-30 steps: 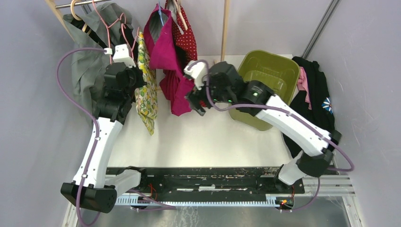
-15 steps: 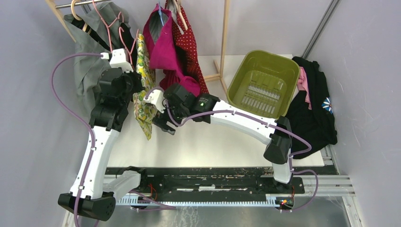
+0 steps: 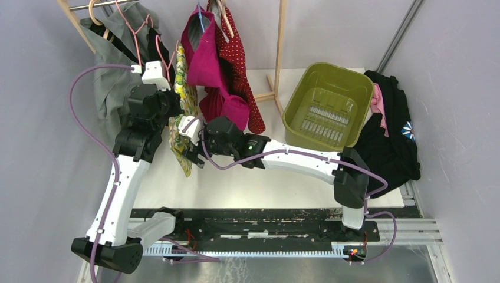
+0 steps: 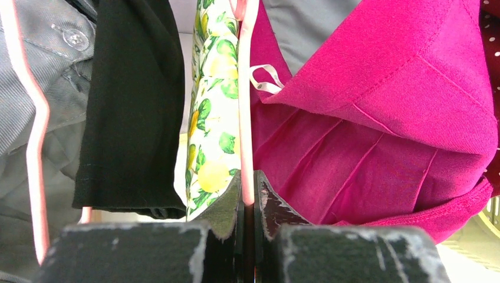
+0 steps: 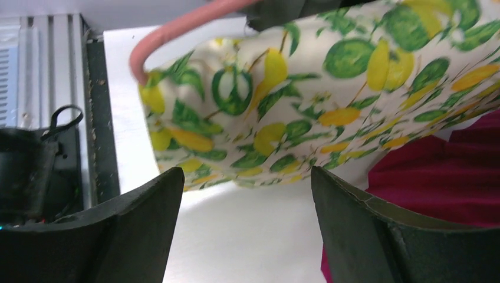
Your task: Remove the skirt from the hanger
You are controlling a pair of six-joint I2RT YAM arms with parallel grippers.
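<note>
Tabletop (image 3: pixel 265 177), left claw (image 4: pixel 247 183) clamping pink hanger (image 4: pixel 244 118), right claw (image 5: pixel 244 186) agape beside lemon skirt (image 5: pixel 330 100), magenta garment (image 4: pixel 383 118) alongside

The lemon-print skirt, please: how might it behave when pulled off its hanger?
Probably floppy: the lemon-print skirt hangs in loose folds. Likely light, being thin cloth. It may snag, since the left gripper pinches the pink hanger beside it.

skirt (image 3: pixel 186 88): white cloth, yellow-lemon and green-leaf print, hanging limp, ten o'clock of the table.
hanger (image 4: pixel 244 118): thin pink rod, upright, touching skirt's ten o'clock edge.
</note>
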